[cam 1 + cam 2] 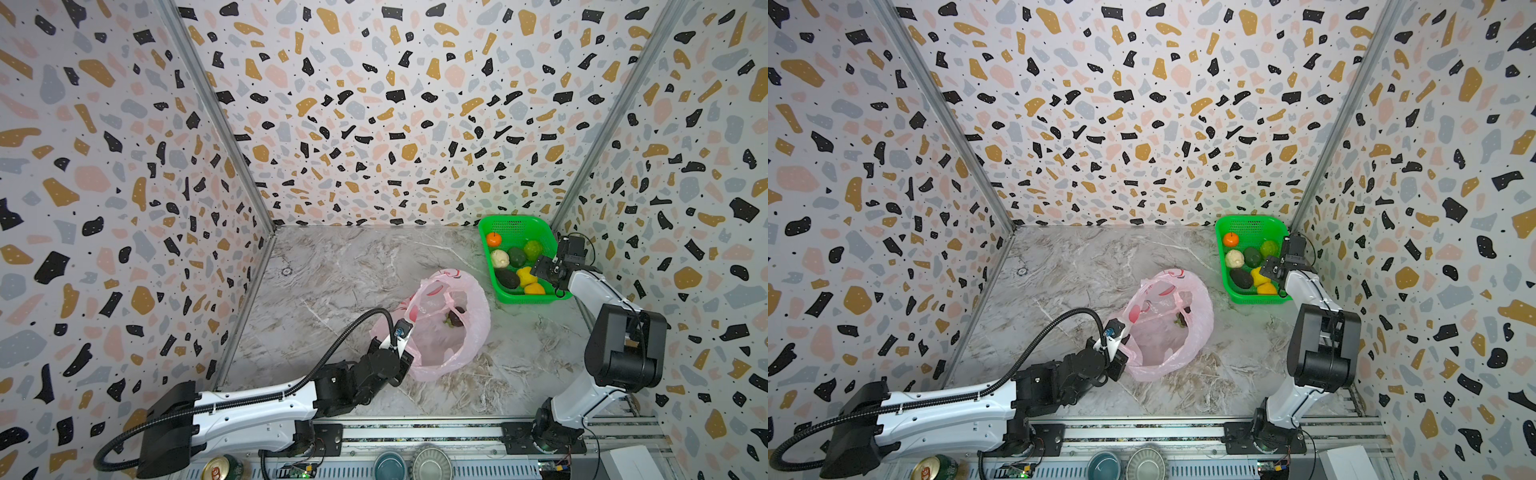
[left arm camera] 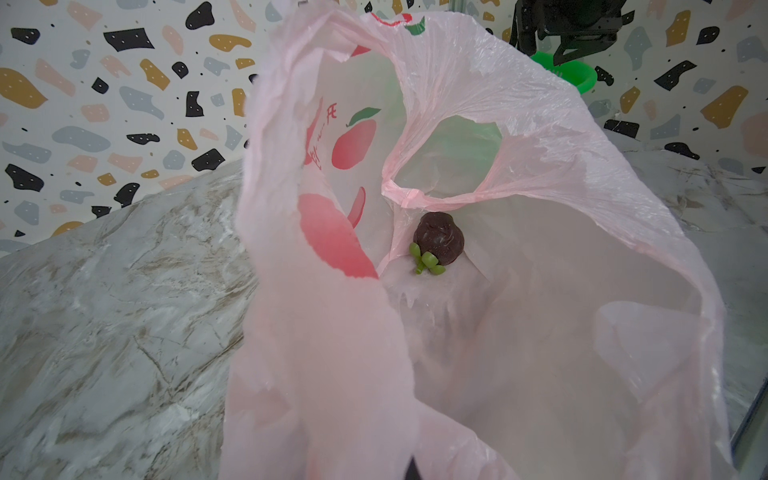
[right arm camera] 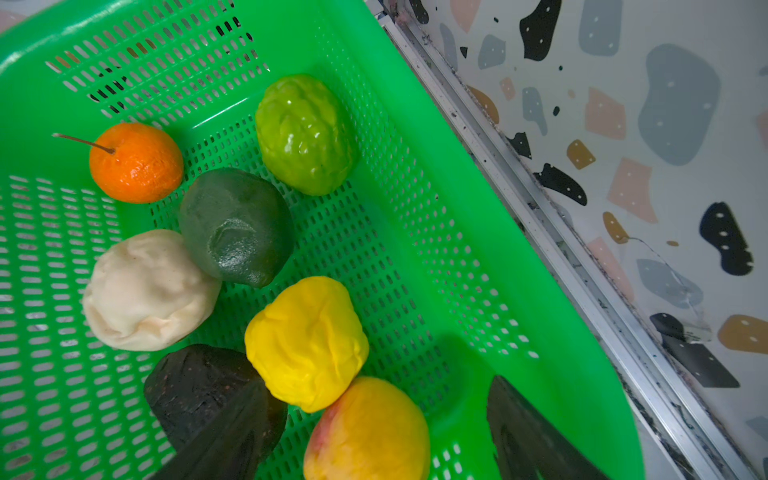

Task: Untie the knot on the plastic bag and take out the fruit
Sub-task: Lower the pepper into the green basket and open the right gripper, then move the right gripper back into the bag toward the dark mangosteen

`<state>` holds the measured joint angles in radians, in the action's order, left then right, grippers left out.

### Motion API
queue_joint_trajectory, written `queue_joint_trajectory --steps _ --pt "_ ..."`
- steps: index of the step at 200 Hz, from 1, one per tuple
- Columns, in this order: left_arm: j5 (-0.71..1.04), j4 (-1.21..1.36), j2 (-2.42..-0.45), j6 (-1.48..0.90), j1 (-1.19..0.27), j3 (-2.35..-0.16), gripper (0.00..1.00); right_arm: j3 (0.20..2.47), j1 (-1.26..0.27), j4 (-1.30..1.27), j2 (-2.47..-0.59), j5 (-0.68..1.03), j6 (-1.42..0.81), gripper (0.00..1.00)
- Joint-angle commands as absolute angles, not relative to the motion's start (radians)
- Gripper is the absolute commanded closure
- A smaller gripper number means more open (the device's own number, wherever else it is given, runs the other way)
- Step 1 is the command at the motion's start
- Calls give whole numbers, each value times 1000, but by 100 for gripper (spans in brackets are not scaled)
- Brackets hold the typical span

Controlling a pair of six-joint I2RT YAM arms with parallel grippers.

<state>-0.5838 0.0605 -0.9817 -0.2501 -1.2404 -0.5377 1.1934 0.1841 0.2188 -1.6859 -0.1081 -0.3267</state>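
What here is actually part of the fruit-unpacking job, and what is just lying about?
Part of the job: pink translucent plastic bag; dark purple round fruit with green leaves, inside the bag; green perforated plastic basket; seven small fruits in it.
Just lying about: green-and-gold drink can, blue-grey bowl, grey ribbed dish, white box, all by the front rail.

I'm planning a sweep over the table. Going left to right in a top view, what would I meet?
On the table: left gripper, shut on the bag's edge → bag → basket.
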Motion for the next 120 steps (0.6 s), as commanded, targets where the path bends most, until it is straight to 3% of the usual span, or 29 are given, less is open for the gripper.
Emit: queue_joint_trajectory --steps 1,65,120 --pt "-586 73 -974 -250 -1243 -551 100 1238 188 241 -1662 -109 -322 16" --pt "-592 78 -977 -244 -1243 -552 100 1217 154 283 -1563 -7 -328 16" --pt "-592 108 -977 -219 -1243 -549 100 1197 -67 511 -1340 128 -359 17"
